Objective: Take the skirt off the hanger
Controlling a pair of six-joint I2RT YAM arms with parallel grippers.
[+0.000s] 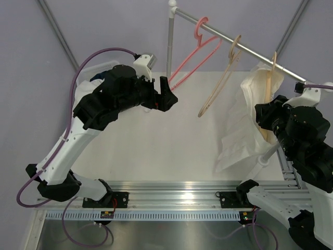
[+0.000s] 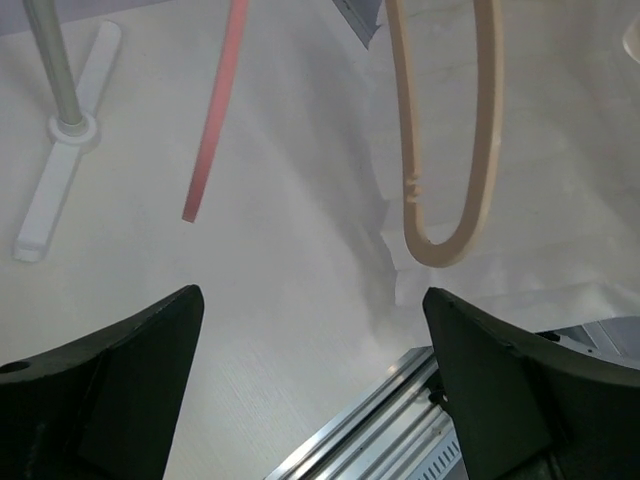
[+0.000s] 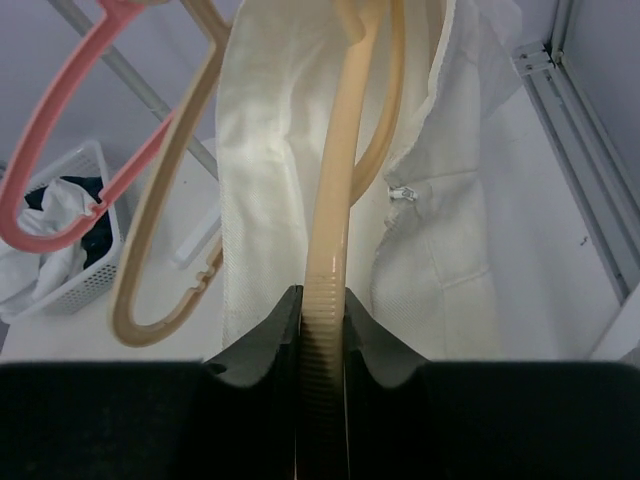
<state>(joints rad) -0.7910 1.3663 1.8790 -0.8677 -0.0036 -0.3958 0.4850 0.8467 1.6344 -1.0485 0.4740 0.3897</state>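
Right gripper is clamped tight on the tan hanger. Draped over that hanger is the white skirt, hanging from the rail at the far right. Further left on the rail hang a bare hanger and a pink hanger. Left gripper gapes wide, holding nothing, near the pink hanger.

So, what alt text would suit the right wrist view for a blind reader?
The right pincer is shut on a beige hanger carrying a white skirt. An empty beige hanger and a pink hanger hang to the left.
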